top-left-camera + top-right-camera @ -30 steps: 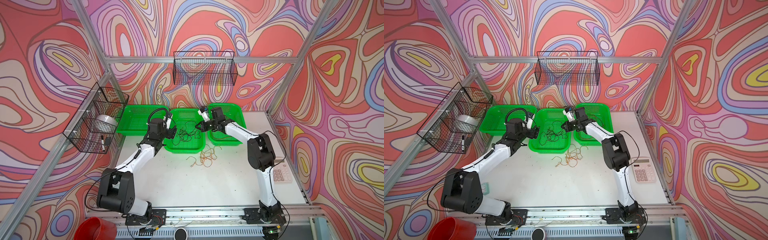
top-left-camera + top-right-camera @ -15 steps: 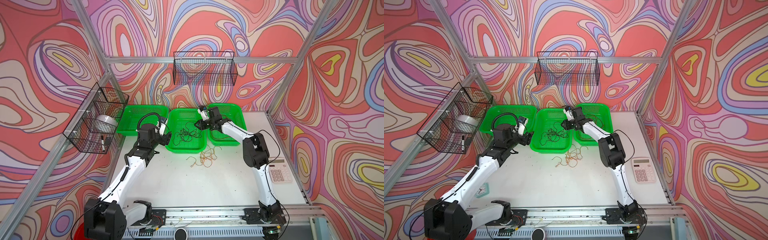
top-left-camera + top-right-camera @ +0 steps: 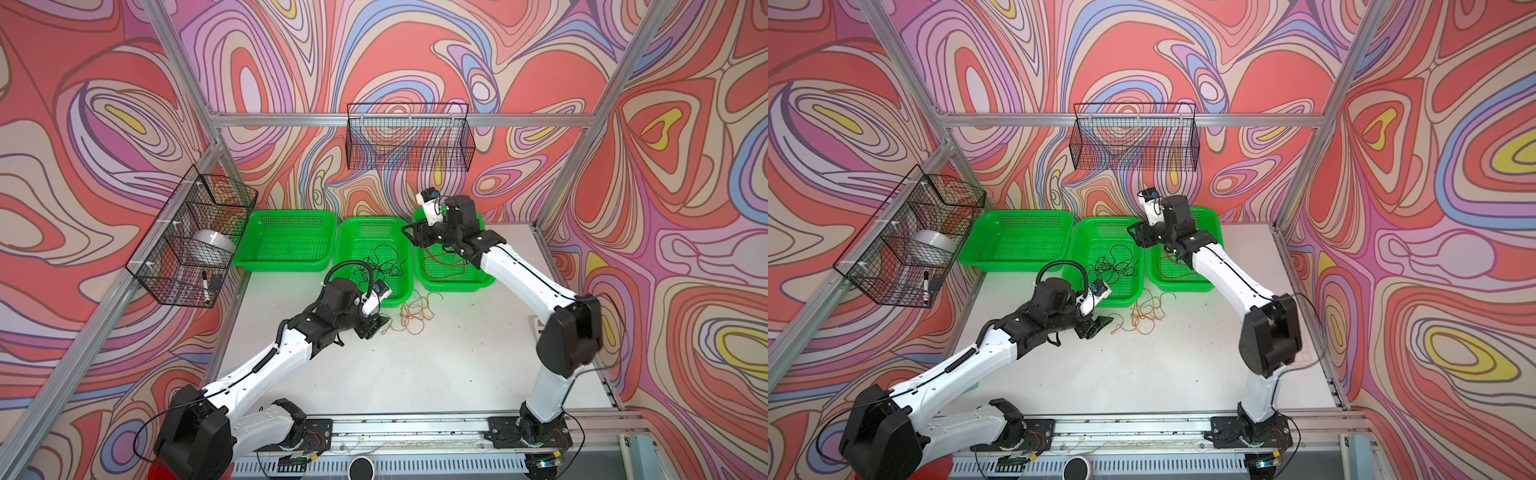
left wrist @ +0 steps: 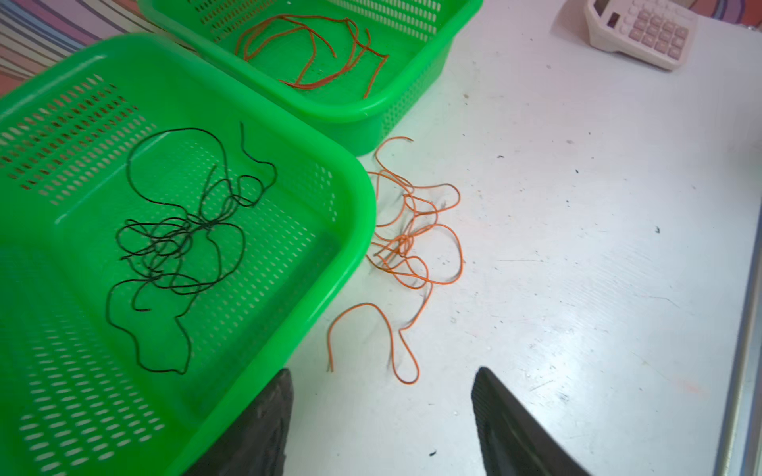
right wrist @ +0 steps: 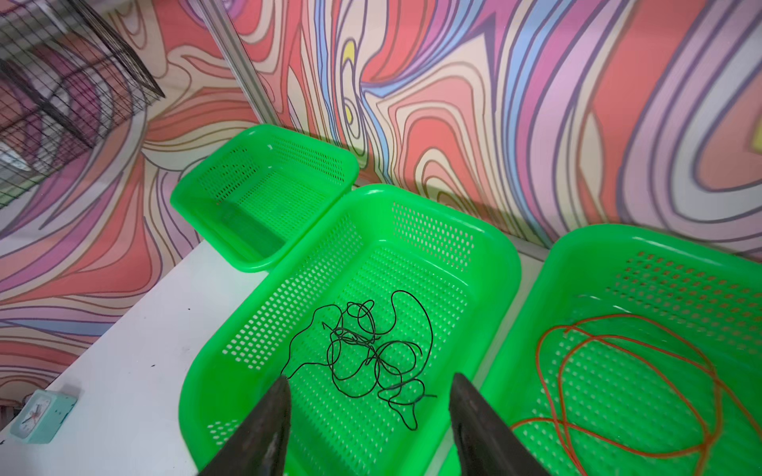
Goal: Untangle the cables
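Note:
The thin black cable [image 3: 380,266] [image 5: 367,350] lies in a loose tangle in the middle green basket [image 3: 409,286]. In the right green basket [image 3: 457,286] the red cable [image 3: 446,259] [image 5: 618,371] rests in wide loops. The orange cable [image 3: 411,316] [image 4: 412,243] sprawls on the white table in front of those baskets. My left gripper [image 3: 376,326] [image 4: 381,395] is open and well above the table, just short of the orange cable's near loop. My right gripper [image 3: 409,232] [image 5: 369,395] hangs open above the gap between the middle and right baskets, holding nothing.
A third green basket [image 3: 286,239] stands empty at the back left. Wire baskets hang on the back wall [image 3: 409,137] and the left wall [image 3: 195,241]. A calculator [image 4: 643,29] sits at the table's right edge and a small clock [image 5: 41,414] at its left.
My left arm has swung from the middle basket to above the table near the orange cable. The right gripper was shut and is now open over the baskets.

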{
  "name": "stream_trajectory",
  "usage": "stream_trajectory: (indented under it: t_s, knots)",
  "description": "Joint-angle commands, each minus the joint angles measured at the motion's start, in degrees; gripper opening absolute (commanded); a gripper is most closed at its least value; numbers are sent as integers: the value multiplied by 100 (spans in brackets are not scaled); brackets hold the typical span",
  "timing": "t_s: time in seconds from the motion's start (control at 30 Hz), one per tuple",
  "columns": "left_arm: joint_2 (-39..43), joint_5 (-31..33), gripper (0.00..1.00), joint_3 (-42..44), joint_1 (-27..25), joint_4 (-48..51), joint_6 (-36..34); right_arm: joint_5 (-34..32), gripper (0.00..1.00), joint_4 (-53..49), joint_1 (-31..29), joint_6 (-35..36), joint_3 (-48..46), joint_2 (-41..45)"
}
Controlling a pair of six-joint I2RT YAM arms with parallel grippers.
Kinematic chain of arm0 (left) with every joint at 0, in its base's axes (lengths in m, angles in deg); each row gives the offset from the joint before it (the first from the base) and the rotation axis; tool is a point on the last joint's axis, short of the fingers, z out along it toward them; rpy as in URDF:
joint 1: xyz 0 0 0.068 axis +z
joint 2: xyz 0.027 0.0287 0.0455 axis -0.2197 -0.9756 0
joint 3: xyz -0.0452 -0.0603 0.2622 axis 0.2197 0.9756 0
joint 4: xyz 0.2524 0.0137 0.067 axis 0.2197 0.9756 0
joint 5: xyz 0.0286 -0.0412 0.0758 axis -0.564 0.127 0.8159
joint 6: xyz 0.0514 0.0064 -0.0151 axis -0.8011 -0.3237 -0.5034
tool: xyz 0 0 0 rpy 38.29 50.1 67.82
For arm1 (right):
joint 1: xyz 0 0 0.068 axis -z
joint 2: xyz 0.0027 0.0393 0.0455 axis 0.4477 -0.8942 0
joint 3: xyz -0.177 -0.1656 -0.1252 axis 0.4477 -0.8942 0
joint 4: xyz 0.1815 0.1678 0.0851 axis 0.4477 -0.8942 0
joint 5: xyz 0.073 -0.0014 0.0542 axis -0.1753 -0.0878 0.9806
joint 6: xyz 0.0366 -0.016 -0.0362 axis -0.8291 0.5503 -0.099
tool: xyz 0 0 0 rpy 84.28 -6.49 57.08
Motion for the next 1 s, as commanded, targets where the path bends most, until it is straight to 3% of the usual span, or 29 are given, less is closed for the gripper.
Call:
stream_trajectory:
  t_s: [0.0,0.33,0.47,0.73,0.8,0.87,0.97]
  knots:
    - [-439,545,71,204,-283,-124,242,-351,63,-50,2,121,-962,840]
    - [-2146,1774,74,-1021,-716,740,477,-1081,63,-431,3,-42,-2864,2897]
    - [-2711,2247,71,-1462,-745,1322,662,-1144,63,-510,3,-89,-3052,3083]
    - [-2889,2229,62,-1500,-842,1508,779,-1064,63,-392,3,-101,-3088,3043]
    - [-2990,2222,52,-1573,-854,1610,768,-1052,63,-370,-2,-85,-3088,3015]
    - [-3000,2130,30,-1610,-854,1626,748,-1037,63,-361,-2,-53,-3096,3006]
    - [-2682,2168,5,-1622,-968,1684,571,-728,63,-218,-4,146,-3301,3089]
